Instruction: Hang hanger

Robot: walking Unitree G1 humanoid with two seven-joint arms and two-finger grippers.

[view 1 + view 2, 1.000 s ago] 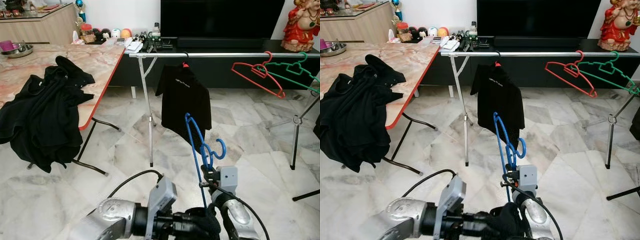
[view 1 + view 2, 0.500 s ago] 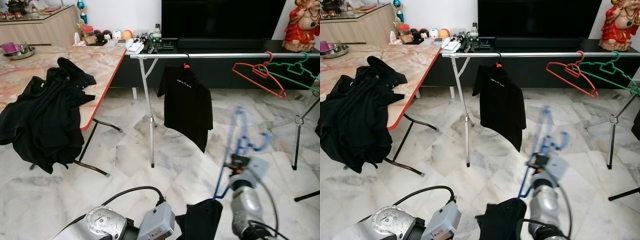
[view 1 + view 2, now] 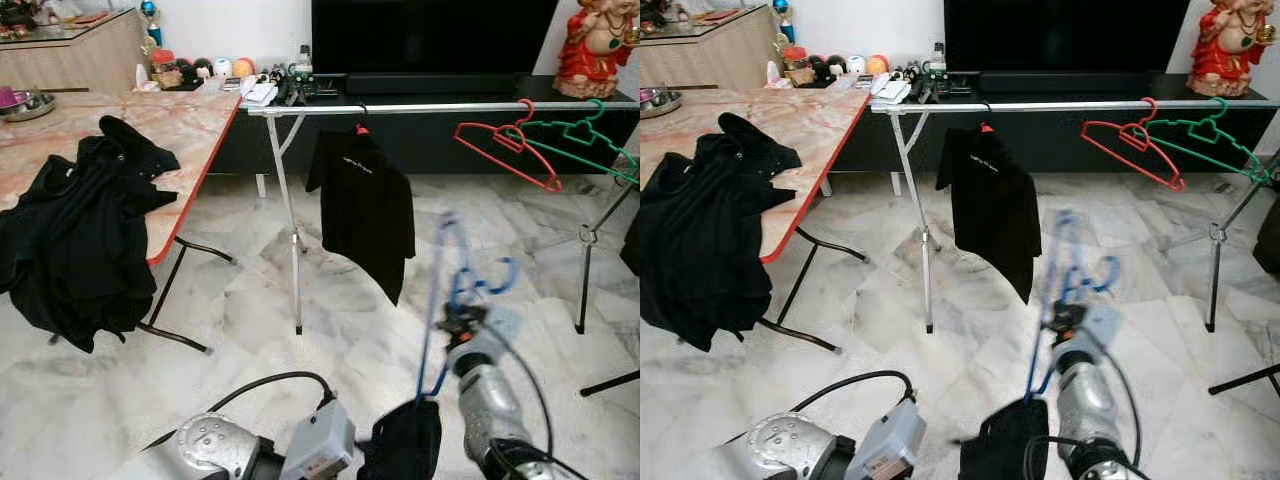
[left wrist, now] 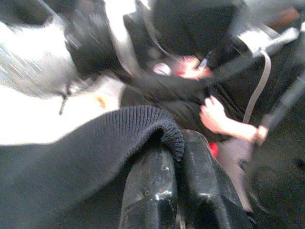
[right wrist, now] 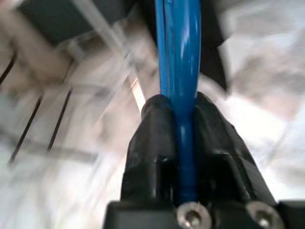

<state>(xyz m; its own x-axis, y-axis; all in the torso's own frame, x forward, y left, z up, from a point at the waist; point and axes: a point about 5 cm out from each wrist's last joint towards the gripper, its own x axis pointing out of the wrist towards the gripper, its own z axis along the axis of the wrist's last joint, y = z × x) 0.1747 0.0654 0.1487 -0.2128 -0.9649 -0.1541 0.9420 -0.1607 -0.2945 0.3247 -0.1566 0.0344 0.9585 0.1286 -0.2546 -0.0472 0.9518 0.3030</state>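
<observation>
**A living room with marble floor and a dark TV unit**

The floor [image 3: 300, 360] is pale marble tile with grey veins. On the left stands a folding table [image 3: 190, 120] with a pinkish marble top and a red edge. At the far wall is a long black cabinet [image 3: 450, 140] carrying a large dark television [image 3: 430, 35]. A wooden sideboard [image 3: 80, 55] is in the left corner, against the white wall [image 3: 230, 25].
</observation>
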